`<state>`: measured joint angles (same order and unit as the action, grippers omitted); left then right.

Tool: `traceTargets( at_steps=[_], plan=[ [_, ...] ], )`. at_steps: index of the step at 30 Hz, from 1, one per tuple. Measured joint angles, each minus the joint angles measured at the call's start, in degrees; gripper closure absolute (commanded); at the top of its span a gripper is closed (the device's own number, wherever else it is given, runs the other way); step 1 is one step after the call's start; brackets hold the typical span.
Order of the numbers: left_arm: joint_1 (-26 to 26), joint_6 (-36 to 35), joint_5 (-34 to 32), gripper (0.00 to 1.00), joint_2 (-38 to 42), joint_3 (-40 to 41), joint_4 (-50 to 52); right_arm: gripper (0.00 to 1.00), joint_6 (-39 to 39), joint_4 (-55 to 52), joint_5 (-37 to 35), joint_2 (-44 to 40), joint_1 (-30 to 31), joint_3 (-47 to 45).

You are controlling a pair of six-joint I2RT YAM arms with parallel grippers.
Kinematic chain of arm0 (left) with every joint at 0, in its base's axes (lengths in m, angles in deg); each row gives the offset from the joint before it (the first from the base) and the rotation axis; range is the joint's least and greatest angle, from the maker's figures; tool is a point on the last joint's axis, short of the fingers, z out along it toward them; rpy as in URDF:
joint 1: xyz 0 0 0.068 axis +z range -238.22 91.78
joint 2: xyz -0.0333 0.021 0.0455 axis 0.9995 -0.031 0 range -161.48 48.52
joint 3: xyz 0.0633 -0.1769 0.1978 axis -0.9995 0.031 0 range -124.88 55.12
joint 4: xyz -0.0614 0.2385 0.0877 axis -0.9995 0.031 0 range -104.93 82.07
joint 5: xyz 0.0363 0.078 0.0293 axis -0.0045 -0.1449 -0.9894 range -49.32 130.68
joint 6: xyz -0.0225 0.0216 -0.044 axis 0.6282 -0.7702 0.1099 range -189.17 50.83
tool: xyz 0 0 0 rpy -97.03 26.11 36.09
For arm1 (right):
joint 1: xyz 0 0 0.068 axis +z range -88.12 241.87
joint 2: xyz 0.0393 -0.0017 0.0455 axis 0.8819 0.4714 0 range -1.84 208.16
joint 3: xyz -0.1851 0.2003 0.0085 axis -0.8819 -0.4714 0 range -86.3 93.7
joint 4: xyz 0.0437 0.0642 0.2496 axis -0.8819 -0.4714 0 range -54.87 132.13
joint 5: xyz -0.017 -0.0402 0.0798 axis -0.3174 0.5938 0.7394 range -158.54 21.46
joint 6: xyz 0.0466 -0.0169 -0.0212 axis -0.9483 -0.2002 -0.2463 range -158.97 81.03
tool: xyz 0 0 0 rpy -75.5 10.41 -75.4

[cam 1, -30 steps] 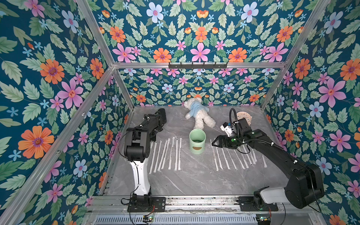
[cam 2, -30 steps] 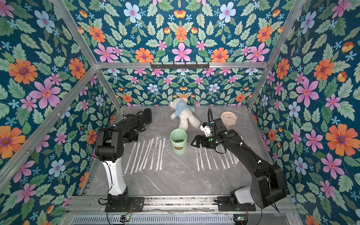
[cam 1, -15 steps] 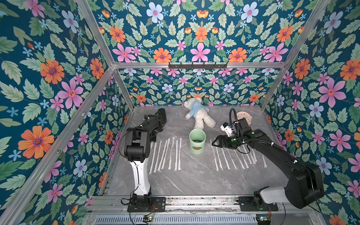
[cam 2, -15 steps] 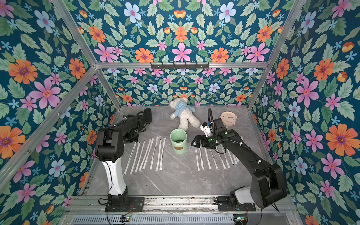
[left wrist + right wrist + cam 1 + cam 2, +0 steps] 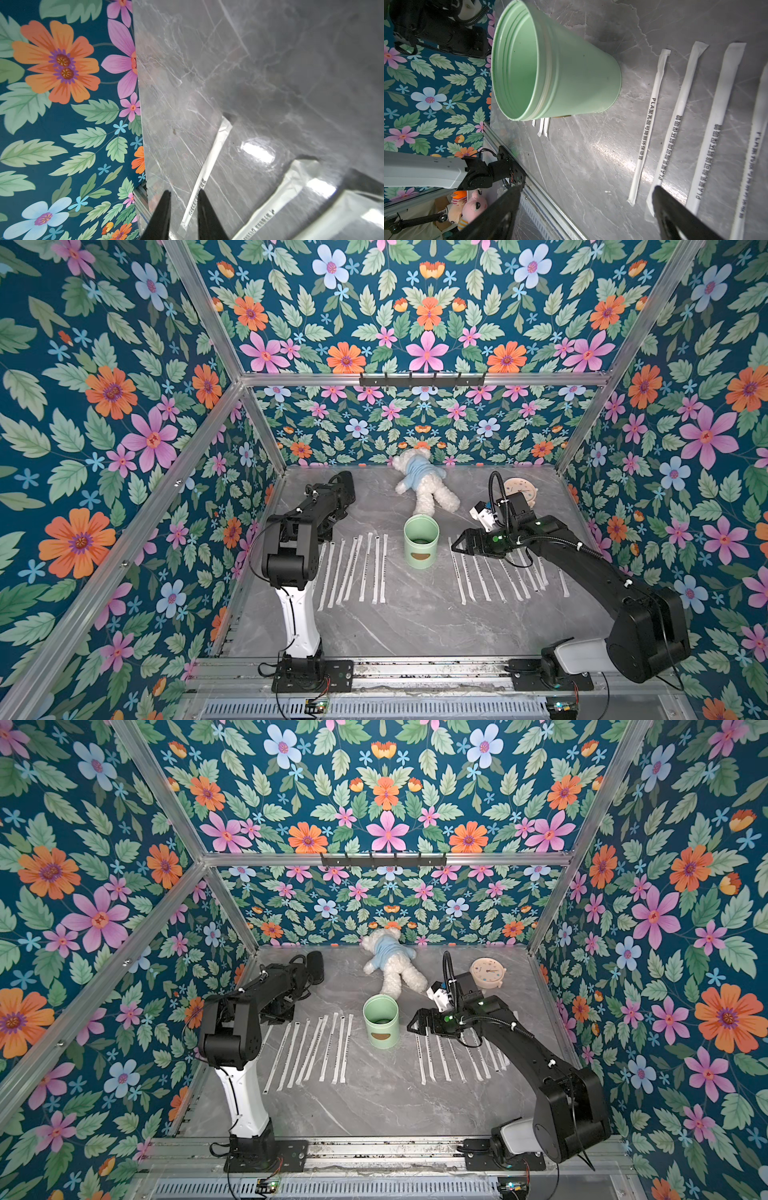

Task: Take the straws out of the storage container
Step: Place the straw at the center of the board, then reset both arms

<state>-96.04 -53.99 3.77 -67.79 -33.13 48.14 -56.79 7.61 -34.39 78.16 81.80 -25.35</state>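
No object is visibly shifting in the top views since the earlier frames. The left gripper [image 5: 182, 194] is hovering with its fingers [image 5: 162, 212] a narrow gap apart, clamping nothing, over one of the straws [image 5: 210, 160] lying flat near the tabletop's [image 5: 415, 626] left edge. The right gripper [image 5: 586, 189] is hanging with fingers spread wide, empty, near the storage container [image 5: 420, 549], which is standing upright mid-tabletop between two flat rows of straws.

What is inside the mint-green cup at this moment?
No straw stands in the mint-green cup; its ribbed inner wall shows bare. The straws lie flat on the table beside it. Its bottom is dark, so I cannot judge that.
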Motion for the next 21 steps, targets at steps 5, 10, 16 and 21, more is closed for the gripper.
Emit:
traceTargets(
  at_steps=[5,10,16,21],
  plan=[
    [-0.02,0.0,0.39,0.53,3.52,-1.18,-1.31,0.01,-0.2,0.04,0.0,-0.02,0.0,0.0],
    [-0.24,-0.17,2.29,0.01,9.79,-0.39,-5.16,0.01,-0.61,0.26,-0.26,-0.92,0.0,-0.44],
    [-0.57,-0.2,4.11,0.0,17.05,3.21,-11.82,0.01,-1.2,0.46,-2.23,-4.07,0.02,-0.7],
    [-0.83,-0.09,5.66,0.0,22.27,9.07,-18.88,0.01,-1.57,1.55,-6.49,-7.54,0.02,-1.97]
  ],
)
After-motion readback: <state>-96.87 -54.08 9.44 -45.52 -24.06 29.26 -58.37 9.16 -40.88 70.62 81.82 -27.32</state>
